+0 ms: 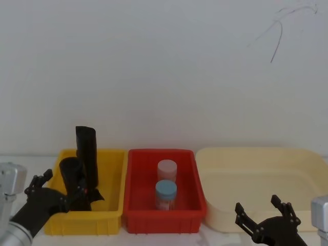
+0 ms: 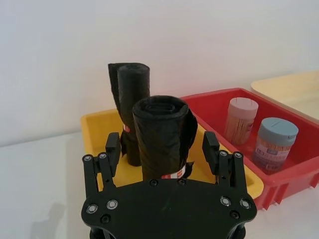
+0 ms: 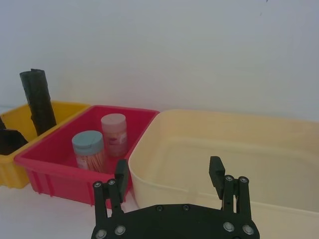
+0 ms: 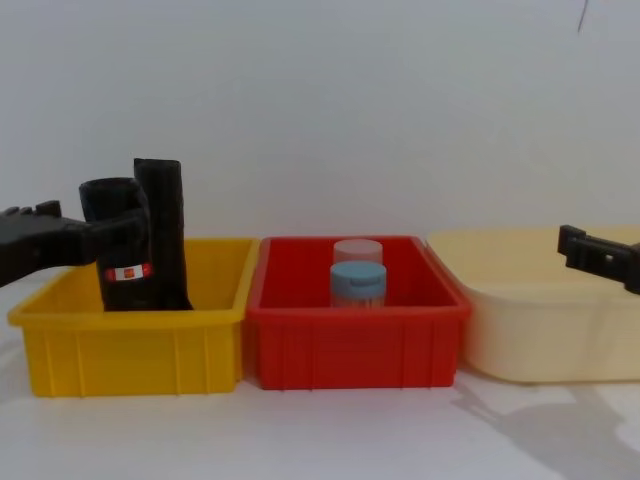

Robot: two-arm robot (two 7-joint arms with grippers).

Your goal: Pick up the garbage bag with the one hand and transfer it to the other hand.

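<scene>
The left gripper (image 2: pixel 161 147) is reaching into the yellow bin (image 4: pixel 130 350) at the table's (image 4: pixel 330 430) left end. Its jaws are standing apart on either side of the garbage bag (image 4: pixel 122 292), with a sliver of gap showing on each flank, so nothing is clamped yet. The bag is standing upright in the bin's front left part, just in front of a slimmer black roll (image 4: pixel 165 215) that is nearly touching it. This looks like the grasp step of the pick-up, with lift and handover not yet begun. The next move is calling for the jaws to close squarely on the thick roll alone, without catching its neighbour, and then a straight lift clear of the bin wall. The right gripper (image 1: pixel 266 218) is waiting near the table's front right corner, before the cream tub (image 4: pixel 540 340), with its jaws apart and holding nothing.
</scene>
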